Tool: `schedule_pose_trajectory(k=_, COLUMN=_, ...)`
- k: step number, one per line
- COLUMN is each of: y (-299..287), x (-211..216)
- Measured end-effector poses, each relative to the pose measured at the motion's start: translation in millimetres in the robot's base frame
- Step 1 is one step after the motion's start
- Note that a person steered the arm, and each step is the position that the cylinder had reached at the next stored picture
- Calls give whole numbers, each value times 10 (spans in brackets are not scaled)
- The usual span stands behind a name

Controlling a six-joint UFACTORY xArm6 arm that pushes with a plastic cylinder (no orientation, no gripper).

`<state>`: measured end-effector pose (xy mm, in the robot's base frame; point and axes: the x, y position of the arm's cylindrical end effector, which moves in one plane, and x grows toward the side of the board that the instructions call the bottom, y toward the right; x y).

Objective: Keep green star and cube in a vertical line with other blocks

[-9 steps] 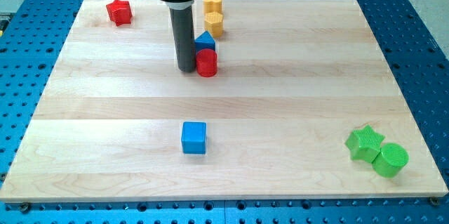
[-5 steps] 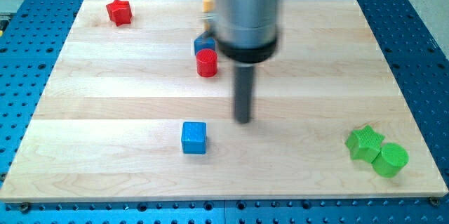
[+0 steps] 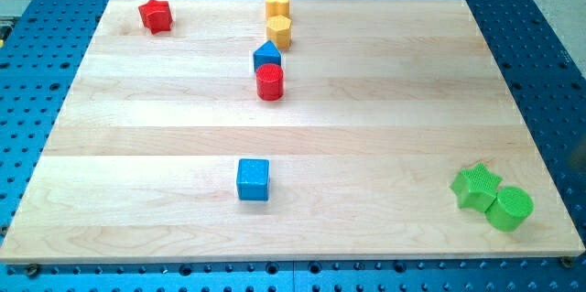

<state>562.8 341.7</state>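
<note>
My tip is nowhere in this view, so I cannot tell where the rod stands or whether it touches anything. No block on the board has the rod against it.

Near the view's top a rough column runs downward: a yellow hexagonal block [image 3: 277,5], a second yellow block [image 3: 279,30] touching it just below, a blue triangular block [image 3: 266,55], then a red cylinder [image 3: 269,82] touching the blue one's lower edge. The blue cube [image 3: 254,179] sits well below them, slightly to the view's left of the red cylinder — close to that column's line already. The green star [image 3: 476,188] lies far off at the view's bottom right, touching a green cylinder [image 3: 509,208]. A red star [image 3: 156,15] sits alone at the top left.

I judge the star to be the step in hand, since the cube needs only a small nudge towards the view's right, if any. The next move calls for bringing my tip to the star's right side, between star and green cylinder or just above that contact, and pushing leftward across the wooden board [image 3: 385,127] — without dragging the green cylinder along.
</note>
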Motion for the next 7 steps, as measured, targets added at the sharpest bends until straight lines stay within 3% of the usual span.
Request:
schedule_pose_trajectory(k=1, y=-86, x=521)
schedule_pose_trajectory(k=3, y=-1096, x=483)
schedule_pose_trajectory(k=4, y=-1125, x=140)
schedule_pose_trajectory(k=5, y=-750, x=438)
schedule_pose_trajectory(k=6, y=-501, x=309)
schedule_pose_trajectory(k=7, y=-642, x=228)
